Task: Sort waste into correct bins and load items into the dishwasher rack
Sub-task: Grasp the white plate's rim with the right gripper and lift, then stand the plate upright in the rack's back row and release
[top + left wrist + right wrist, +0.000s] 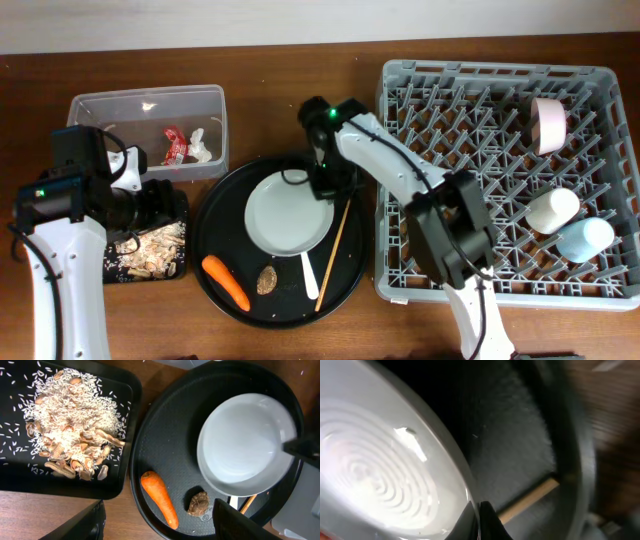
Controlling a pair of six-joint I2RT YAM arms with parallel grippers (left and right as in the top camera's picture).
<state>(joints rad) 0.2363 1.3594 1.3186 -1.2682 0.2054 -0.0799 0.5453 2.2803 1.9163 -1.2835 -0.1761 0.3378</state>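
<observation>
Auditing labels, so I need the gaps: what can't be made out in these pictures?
Fork: overhead, head hidden under the white dish.
Chopstick: left wrist view, mostly under the dish.
Red wrapper: overhead, too small to read.
Right fingers: right wrist view, blurred, cut by bottom edge.

My right gripper (480, 517) pinches the white dish (288, 212) by its rim on the round tray (215, 235); carrot (226, 283) and pit (267, 279) lie beside it, scraps (150, 250) in the black tray (15, 470).
</observation>
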